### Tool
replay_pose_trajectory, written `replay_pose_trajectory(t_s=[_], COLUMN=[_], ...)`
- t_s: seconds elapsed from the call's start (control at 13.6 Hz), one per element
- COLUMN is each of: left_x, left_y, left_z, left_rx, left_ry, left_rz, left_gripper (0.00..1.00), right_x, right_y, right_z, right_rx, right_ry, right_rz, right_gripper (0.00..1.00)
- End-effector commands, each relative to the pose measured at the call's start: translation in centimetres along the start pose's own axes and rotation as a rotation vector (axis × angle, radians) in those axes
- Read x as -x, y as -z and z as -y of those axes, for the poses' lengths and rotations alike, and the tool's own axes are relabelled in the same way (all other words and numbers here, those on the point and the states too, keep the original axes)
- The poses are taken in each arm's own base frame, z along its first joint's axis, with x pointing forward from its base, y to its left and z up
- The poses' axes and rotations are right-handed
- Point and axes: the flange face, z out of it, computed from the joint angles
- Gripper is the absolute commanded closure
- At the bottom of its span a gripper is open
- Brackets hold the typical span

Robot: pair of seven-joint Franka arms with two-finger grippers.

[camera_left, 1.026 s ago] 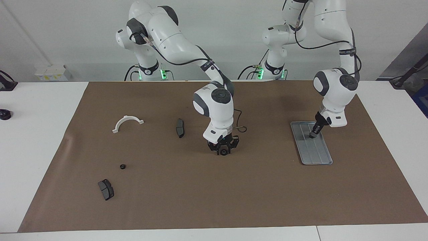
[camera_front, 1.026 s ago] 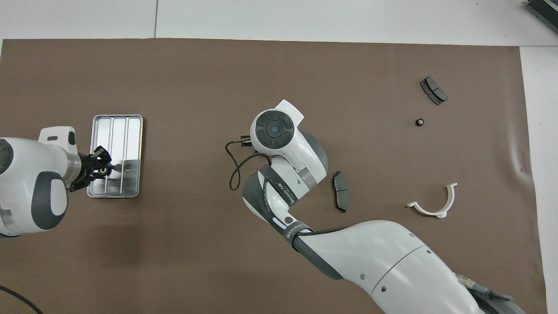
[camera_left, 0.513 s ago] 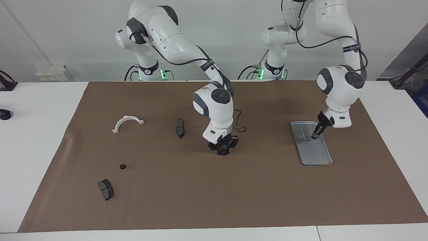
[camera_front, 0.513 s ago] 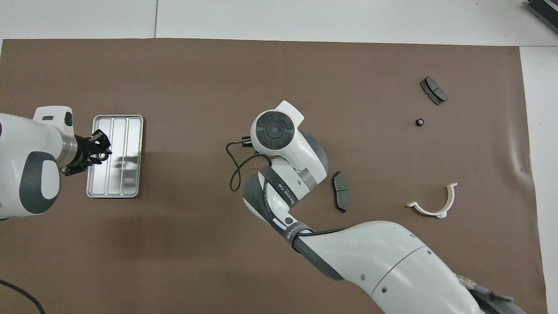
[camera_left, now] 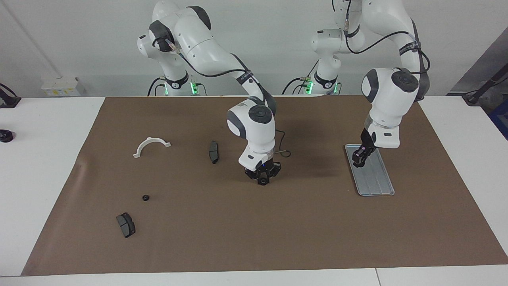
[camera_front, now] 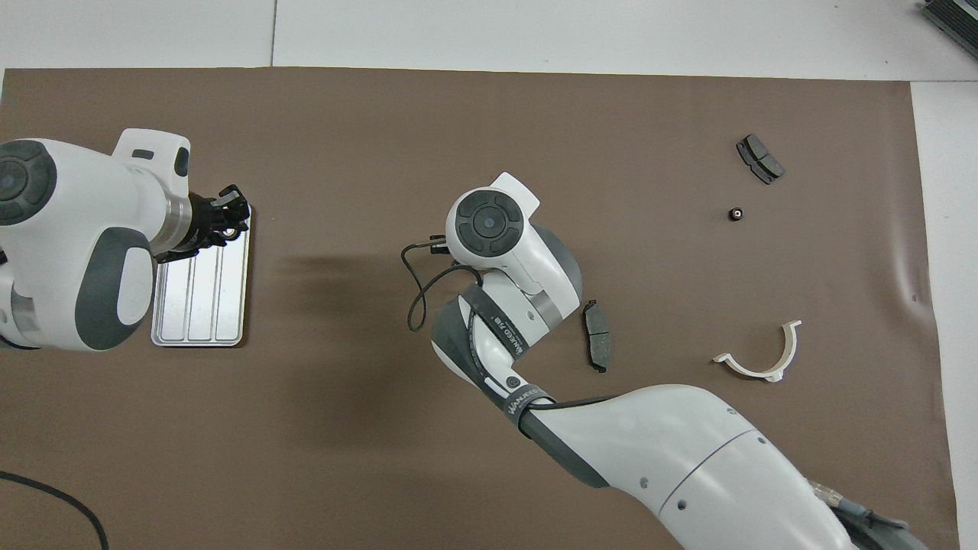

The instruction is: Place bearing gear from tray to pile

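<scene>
The silver-grey tray [camera_left: 375,182] [camera_front: 202,305] lies on the brown mat at the left arm's end, and its ridged floor shows bare. My left gripper [camera_left: 359,159] [camera_front: 233,218] hangs well above the tray's end farther from the robots in the overhead view, fingertips drawn together on a small dark part that I take for a bearing gear. My right gripper [camera_left: 262,180] is low over the middle of the mat, shut on a small black round bearing gear [camera_left: 262,182]. Its own wrist hides it in the overhead view.
Toward the right arm's end lie another small black gear [camera_left: 146,197] [camera_front: 736,214], a dark brake pad [camera_left: 126,225] [camera_front: 759,158], a second pad [camera_left: 214,151] [camera_front: 597,345] and a white half ring [camera_left: 151,146] [camera_front: 760,355]. A thin cable [camera_left: 283,153] loops by the right wrist.
My left gripper has lifted off the tray floor and swung toward the tray's other end. My right gripper has drawn its fingers in on the round part at the mat's middle.
</scene>
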Motion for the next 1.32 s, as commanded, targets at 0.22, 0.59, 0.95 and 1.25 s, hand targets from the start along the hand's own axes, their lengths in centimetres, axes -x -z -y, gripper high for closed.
replay_pose_trajectory(t_s=[0.22, 0.59, 0.95, 1.25], left_x=[7.2, 15.1, 18.8, 18.8], left_y=[0.2, -6.9, -10.5, -11.4], left_z=[-8.7, -19.6, -23.3, -23.0], left_rx=[0.073, 0.157, 0.220, 0.238], left_ry=[-0.174, -0.310, -0.336, -0.331], left_rz=[-0.023, -0.026, -0.045, -0.057], left_gripper=[1.00, 1.00, 0.99, 0.76], right_x=[-5.6, -7.6, -4.9, -2.1], right_y=[2.4, 2.5, 3.2, 4.2], right_z=[-12.9, -26.6, -34.2, -35.9], right_rx=[0.050, 0.053, 0.066, 0.057], right_ry=[0.086, 0.166, 0.123, 0.094], right_rz=[0.053, 0.131, 0.204, 0.236], right_gripper=[1.00, 1.00, 1.00, 1.00])
